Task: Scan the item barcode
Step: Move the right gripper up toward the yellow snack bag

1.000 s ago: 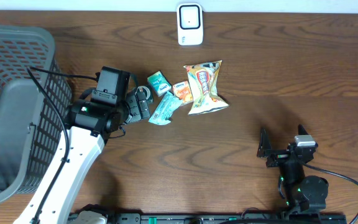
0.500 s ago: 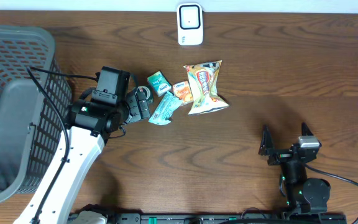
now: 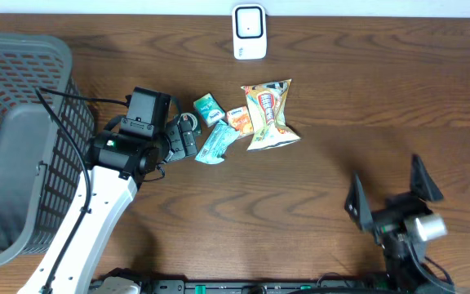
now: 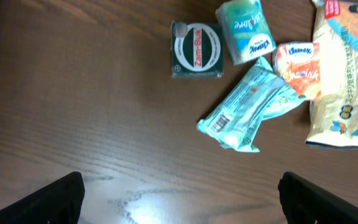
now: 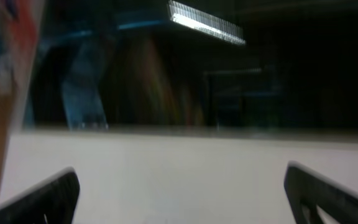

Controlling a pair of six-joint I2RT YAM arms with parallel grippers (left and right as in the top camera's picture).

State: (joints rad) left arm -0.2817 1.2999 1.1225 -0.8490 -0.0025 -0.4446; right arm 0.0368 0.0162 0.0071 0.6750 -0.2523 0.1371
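Your left hand [image 3: 188, 136] hovers open beside the pack [image 3: 216, 143], mid-desk. A careless close could snag the box [image 3: 208, 107] or hide the barcode from the scanner [image 3: 250, 31] at the far edge. Your right hand [image 3: 390, 193] gapes empty near the front-right corner.

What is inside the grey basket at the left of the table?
Inside the basket, only its plain grey floor and mesh walls show; no item is visible in it. Its left side runs out of the overhead frame, so whatever lies there cannot be seen.
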